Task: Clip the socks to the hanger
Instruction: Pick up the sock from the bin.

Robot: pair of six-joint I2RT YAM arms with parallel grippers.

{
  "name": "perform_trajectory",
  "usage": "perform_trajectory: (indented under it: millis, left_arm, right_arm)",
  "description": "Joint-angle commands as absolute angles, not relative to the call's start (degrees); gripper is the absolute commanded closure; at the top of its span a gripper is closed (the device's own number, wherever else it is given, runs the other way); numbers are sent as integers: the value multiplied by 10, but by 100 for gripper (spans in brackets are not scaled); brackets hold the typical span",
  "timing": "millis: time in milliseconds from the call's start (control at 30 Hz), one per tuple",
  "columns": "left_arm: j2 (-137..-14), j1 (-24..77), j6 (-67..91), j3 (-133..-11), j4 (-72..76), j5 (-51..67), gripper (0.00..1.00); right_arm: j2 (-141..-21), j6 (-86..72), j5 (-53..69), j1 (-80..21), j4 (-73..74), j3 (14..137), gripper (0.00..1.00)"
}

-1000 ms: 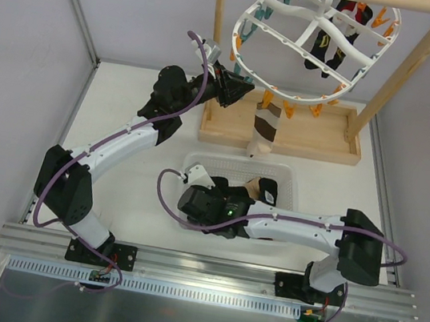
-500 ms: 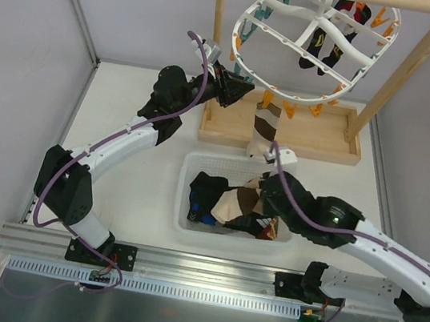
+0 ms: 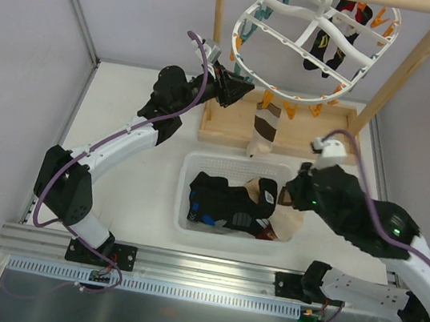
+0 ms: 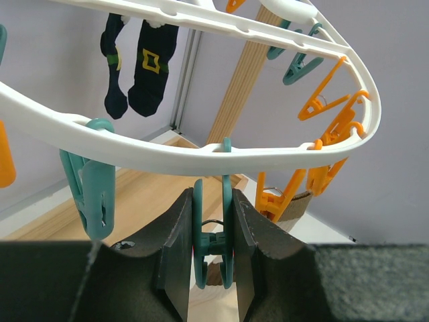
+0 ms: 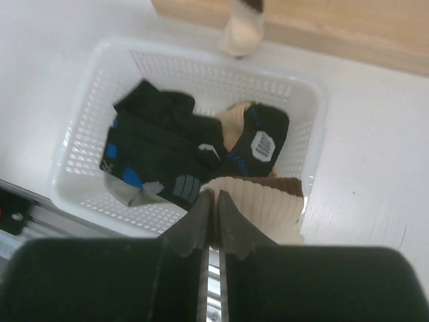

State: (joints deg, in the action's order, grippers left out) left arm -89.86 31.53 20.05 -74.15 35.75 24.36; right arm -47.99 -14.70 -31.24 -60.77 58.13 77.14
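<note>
The white oval hanger (image 3: 254, 74) hangs from the wooden frame, rimmed with orange and teal pegs. My left gripper (image 3: 245, 87) is at its near-left rim, shut on a teal peg (image 4: 213, 231) and squeezing it. A tan, brown and white sock (image 3: 265, 128) hangs from an orange peg (image 3: 268, 99) beside it. My right gripper (image 3: 289, 198) is over the right end of the basket, shut on the cuff of a tan and brown sock (image 5: 261, 201), which also shows in the top view (image 3: 287, 222), draped over the basket's right end.
The white mesh basket (image 3: 198, 163) holds black and patterned socks (image 3: 221, 198). The wooden frame's base (image 3: 315, 140) lies behind it, with an upright post (image 3: 402, 72) at the right. Dark socks (image 3: 329, 50) hang on the hanger's far side.
My right arm has swung out of the basket to the right and risen, drawing the tan sock with it. The left arm has not moved.
</note>
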Motion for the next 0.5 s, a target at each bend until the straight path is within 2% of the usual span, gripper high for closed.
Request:
perform_trajectory:
  millis: [0,267,467]
  left_arm:
    - [-888,319,193,-727,295,272,100]
    - [-875,318,183,-713,295,265,100]
    - [-879,318,181,-714,295,262,100]
  right_arm:
    - [-605,-127,-238,-595,571,748,99]
    - [-791,-140,-124,-589,415,754,99]
    - [-817,-181,-69,-590,288,735,99]
